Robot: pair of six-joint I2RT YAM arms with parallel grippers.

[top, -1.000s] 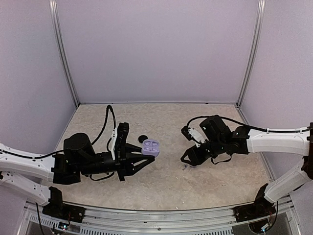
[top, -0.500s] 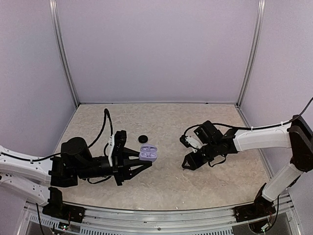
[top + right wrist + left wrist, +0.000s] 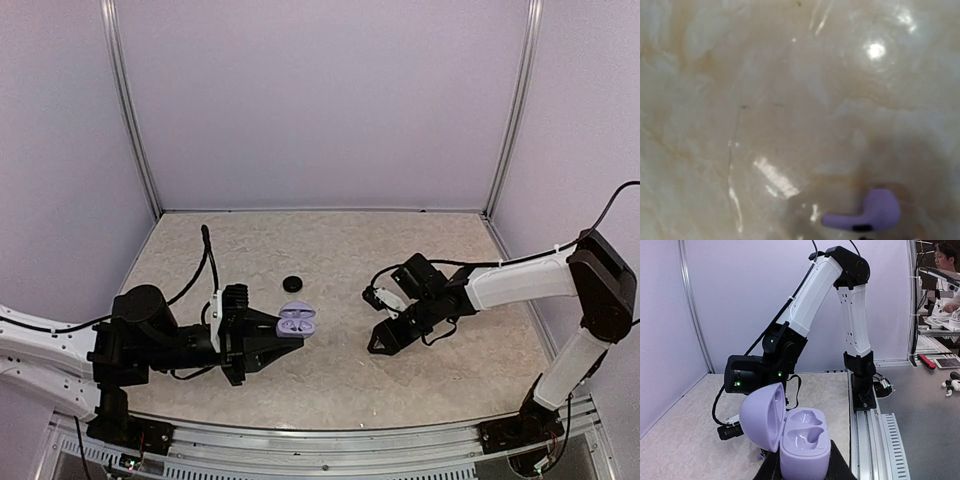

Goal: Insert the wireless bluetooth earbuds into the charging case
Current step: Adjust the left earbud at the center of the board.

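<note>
My left gripper [image 3: 290, 328] is shut on the base of the charging case [image 3: 296, 320] and holds it above the table. In the left wrist view the case [image 3: 804, 442] stands open, its lid [image 3: 760, 415] swung to the left and both hollows empty. My right gripper [image 3: 384, 340] points down at the table right of the case. Its fingers do not show in the right wrist view. There, one lavender earbud [image 3: 872, 212] lies at the bottom edge, on the blurred table. The second earbud is out of view.
A black round disc [image 3: 292, 283] lies on the table behind the case. The right arm [image 3: 807, 305] fills the middle of the left wrist view. Metal rails run along the table's near edge [image 3: 330, 440], and walls close in the other three sides.
My left gripper has drawn back toward its base and the near edge, carrying the open case. My right gripper has moved down toward the table.
</note>
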